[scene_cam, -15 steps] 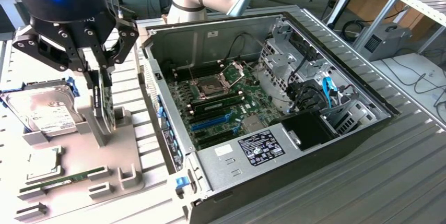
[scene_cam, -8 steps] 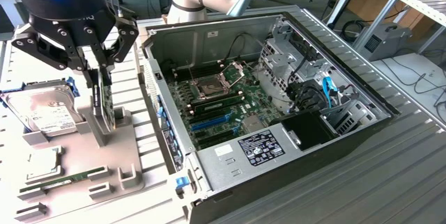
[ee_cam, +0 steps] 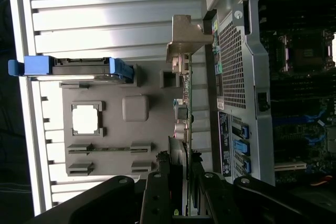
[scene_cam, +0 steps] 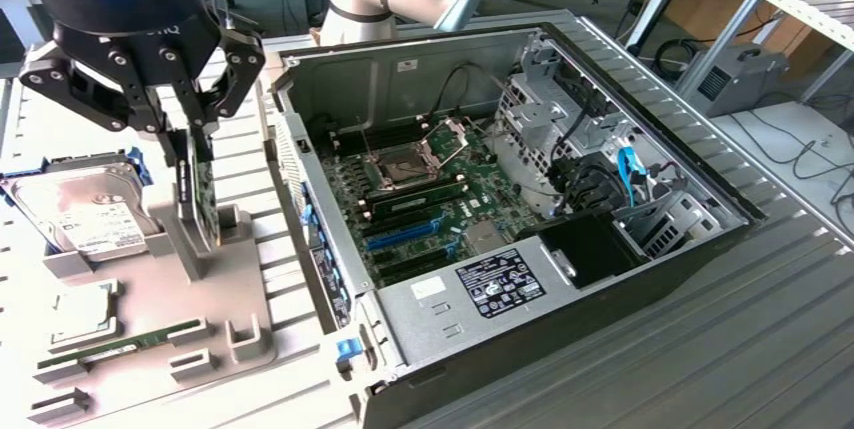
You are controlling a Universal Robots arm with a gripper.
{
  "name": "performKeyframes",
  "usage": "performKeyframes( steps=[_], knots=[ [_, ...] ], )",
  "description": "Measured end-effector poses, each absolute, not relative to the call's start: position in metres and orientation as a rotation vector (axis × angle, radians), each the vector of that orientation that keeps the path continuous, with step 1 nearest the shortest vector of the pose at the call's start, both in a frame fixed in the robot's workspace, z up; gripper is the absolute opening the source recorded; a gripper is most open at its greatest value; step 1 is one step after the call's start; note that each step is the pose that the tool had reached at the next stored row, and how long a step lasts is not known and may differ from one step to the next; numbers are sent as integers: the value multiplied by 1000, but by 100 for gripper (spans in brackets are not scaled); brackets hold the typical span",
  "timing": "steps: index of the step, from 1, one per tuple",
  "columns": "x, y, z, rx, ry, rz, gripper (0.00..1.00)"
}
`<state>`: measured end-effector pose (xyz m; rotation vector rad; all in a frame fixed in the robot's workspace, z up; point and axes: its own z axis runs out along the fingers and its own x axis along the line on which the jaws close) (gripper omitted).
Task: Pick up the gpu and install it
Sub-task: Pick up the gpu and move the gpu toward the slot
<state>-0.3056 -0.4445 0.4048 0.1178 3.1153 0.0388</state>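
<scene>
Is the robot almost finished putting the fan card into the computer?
Not yet, it is near the start. Done: the claw is at the gpu and looks clamped on its top edge. In hand: the gpu hangs upright, lifted clear of its grey stand. Left: the install itself, since the blue slots inside the open computer hold no card.

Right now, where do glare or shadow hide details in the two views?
Wrist view: glare washes out the slatted table beside the hard drive, and the computer case interior is dark. Exterior view: even light, with the gpu and case interior plainly lit.
</scene>
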Motion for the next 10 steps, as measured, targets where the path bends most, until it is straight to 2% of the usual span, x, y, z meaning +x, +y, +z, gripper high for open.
performKeyframes(
  steps=[10],
  knots=[
    [-306, -445, 408, 118, 3115, 40, 26]
  ],
)
